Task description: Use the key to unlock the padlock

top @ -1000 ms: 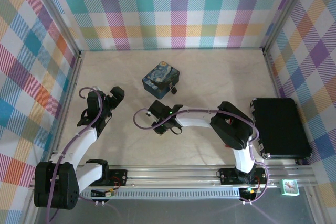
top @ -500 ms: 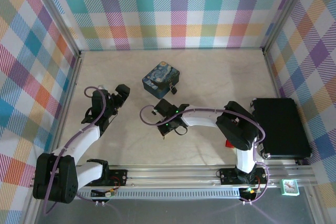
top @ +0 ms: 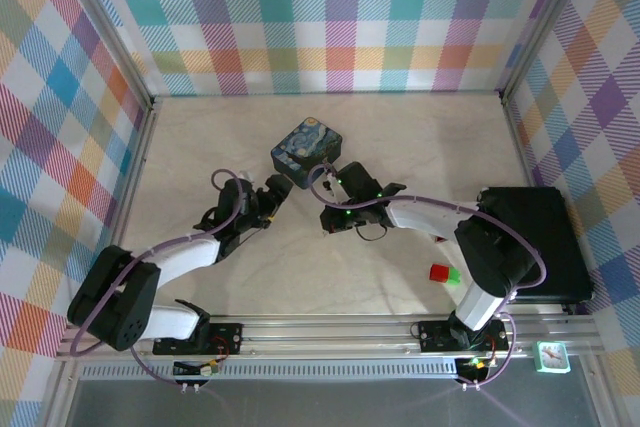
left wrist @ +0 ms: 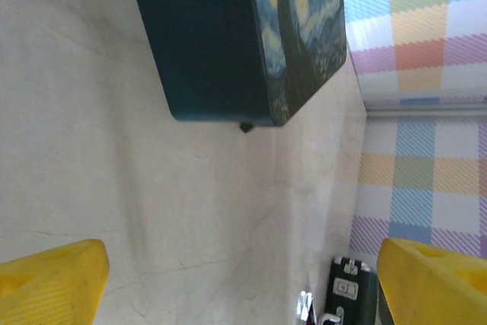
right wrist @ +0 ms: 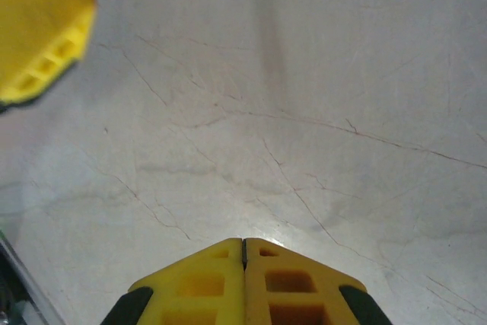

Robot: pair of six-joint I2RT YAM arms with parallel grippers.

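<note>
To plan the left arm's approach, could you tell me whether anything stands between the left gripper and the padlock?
Yes: the blue tin itself. Its near wall faces the open left gripper, and only a dark speck, probably the padlock, peeks past its corner.

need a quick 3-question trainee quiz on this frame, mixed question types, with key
1. True or false: both grippers are open.
2. On the table, the case lies: A) left B) right C) far edge.
3. What colours are the two blocks near the case?
Key: 1 false: left gripper open, right gripper shut. 2 B. 3 red and green.
</note>
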